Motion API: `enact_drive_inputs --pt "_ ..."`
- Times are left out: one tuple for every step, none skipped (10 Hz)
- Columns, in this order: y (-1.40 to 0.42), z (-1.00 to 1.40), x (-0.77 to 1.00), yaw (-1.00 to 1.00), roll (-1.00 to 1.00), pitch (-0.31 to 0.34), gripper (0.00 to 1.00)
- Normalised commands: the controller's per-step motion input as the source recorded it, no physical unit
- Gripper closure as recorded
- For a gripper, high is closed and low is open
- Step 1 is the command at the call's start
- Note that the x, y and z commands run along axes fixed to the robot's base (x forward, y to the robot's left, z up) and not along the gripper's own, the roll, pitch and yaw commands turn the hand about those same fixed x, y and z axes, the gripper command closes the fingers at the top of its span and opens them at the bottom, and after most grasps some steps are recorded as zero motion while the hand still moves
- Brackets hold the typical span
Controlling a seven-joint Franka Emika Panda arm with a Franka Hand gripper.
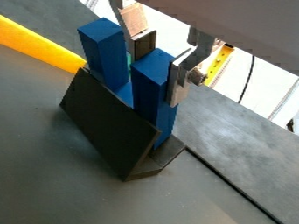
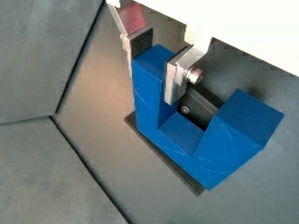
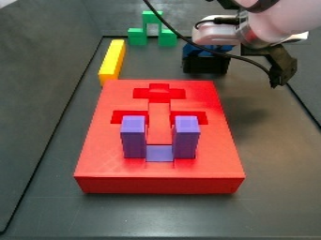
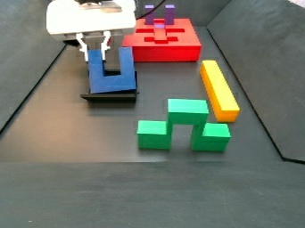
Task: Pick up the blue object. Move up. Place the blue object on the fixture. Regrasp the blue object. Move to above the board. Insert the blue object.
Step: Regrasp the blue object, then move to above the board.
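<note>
The blue object [image 1: 149,87] stands prongs-up on the black fixture [image 1: 105,122], in both wrist views [image 2: 187,131] and both side views [image 3: 205,58] [image 4: 113,76]. My gripper [image 1: 159,72] straddles one prong from above. One dark pad lies against one side of the prong and the silver plate against the other, so it is shut on that prong [image 2: 158,66]. The gripper shows in a side view [image 4: 94,49] over the near prong. The fixture base [image 2: 152,150] rests on the floor. The red board [image 3: 113,159] lies apart from the gripper.
A purple U-shaped block [image 3: 153,139] sits in the board's recess. The long yellow bar [image 3: 113,58] [image 4: 218,89] lies beside the board. Green blocks [image 4: 179,125] lie on the floor near the yellow bar. The black side walls of the workspace rise around it.
</note>
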Motion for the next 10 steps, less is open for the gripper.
enact_drive_inputs --pt "0.0 0.0 0.0 0.0 0.0 0.0 1.0" --pt "0.0 0.0 0.0 0.0 0.0 0.0 1.0" --pt "0.0 0.0 0.0 0.0 0.0 0.0 1.0" --pt "0.0 0.0 0.0 0.0 0.0 0.0 1.0" --pt "0.0 0.0 0.0 0.0 0.0 0.0 1.0" --pt "0.0 0.0 0.0 0.0 0.0 0.0 1.0" --pt "0.0 0.0 0.0 0.0 0.0 0.0 1.0" --pt "0.0 0.0 0.0 0.0 0.0 0.0 1.0" --pt "0.0 0.0 0.0 0.0 0.0 0.0 1.0" --pt "0.0 1.4 0.0 0.0 0.0 0.0 1.0"
